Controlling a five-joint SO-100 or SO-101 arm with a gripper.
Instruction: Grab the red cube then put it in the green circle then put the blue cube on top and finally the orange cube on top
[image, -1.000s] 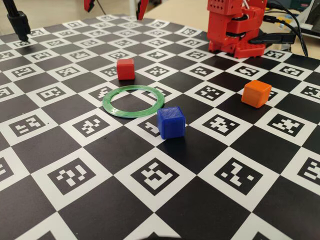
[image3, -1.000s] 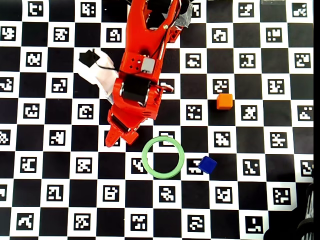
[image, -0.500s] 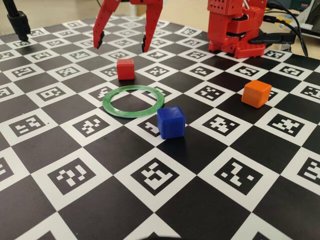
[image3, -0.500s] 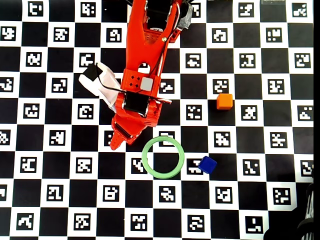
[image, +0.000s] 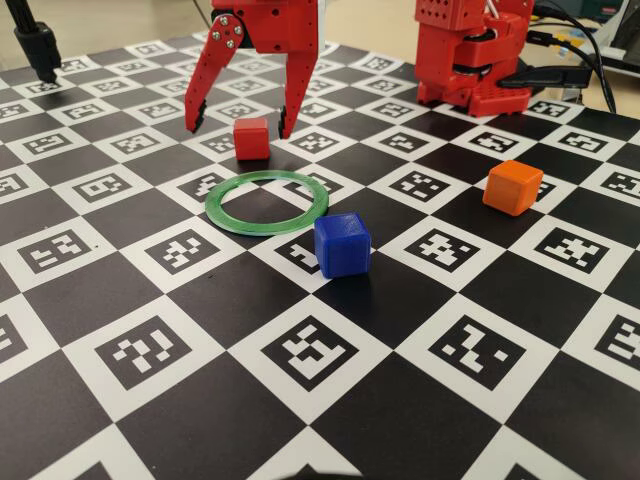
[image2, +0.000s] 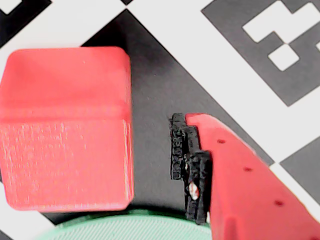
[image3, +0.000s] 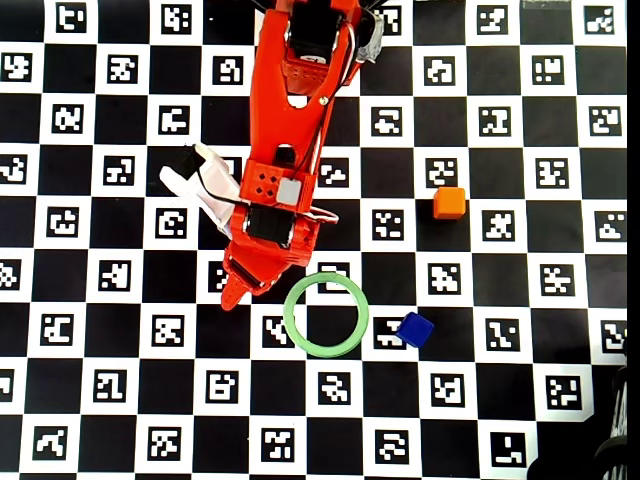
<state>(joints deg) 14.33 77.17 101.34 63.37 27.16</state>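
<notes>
black and white squares with little codes cover the table (image: 150, 440). the gripper (image: 240, 125) hangs with its fingers spread wide, holding nothing. the red cube (image: 251, 138) sits on the table right between the tips. in the fixed view, the green circle (image: 225, 215) lies just beside the cube at 6 o'clock.

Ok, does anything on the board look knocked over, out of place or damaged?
Nothing stands out. The red cube sits flat between the open tool's fingers, just behind the green circle. The blue cube and orange cube rest upright on the checkered board, apart from each other.
</notes>
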